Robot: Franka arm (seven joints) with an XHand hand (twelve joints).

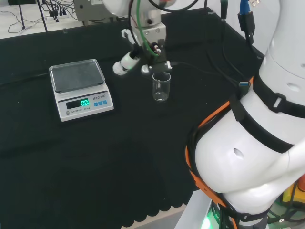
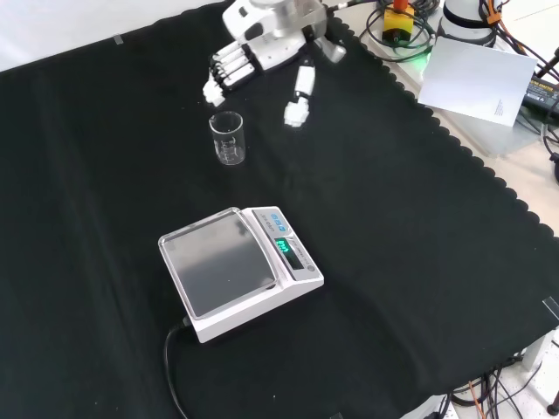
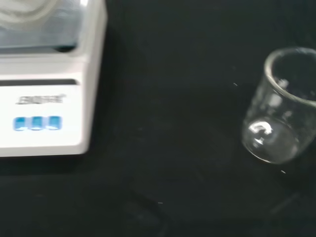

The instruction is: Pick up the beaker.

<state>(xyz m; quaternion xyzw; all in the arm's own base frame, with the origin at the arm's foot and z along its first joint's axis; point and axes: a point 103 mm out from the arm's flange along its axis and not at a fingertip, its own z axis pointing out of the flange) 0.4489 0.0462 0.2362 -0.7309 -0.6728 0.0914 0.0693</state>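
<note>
- I see the beaker (image 2: 227, 137) standing upright and empty on the black cloth (image 2: 410, 262), in the half of the cloth nearer the arm's base, well in from every edge.
- In the front view my hand (image 2: 262, 57) sits just above the beaker in the picture, that is, farther off toward the cloth's far edge. Its fingers (image 2: 223, 77) are stretched out and bunched together, pointing down toward the glass, with the thumb (image 2: 300, 94) splayed off to the right. The hand is spread, clamped on nothing.
- In the head view the hand (image 1: 143, 57) hangs just beyond and slightly left of the beaker (image 1: 161, 87); the thumb tip reaches out to the left, toward the scale (image 1: 81, 89).
- The relation that matters: the beaker lies just ahead of the fingertips, nearly in line with them, and its long axis is vertical. I judge the fingers are close to the rim but not touching; a narrow strip of cloth shows between them in the front view.
- The wrist view has the beaker (image 3: 280, 106) off to one side of the palm's line of sight, with the scale (image 3: 47, 81) well apart from it, so I reckon I must shift sideways before closing.
- The scale stands well clear of the beaker, toward the middle of the cloth, its pan bare.
- My judgement: the approach is nearly finished, the grasp not begun. The glass is light, so a finger nudging it could tip it.
</note>
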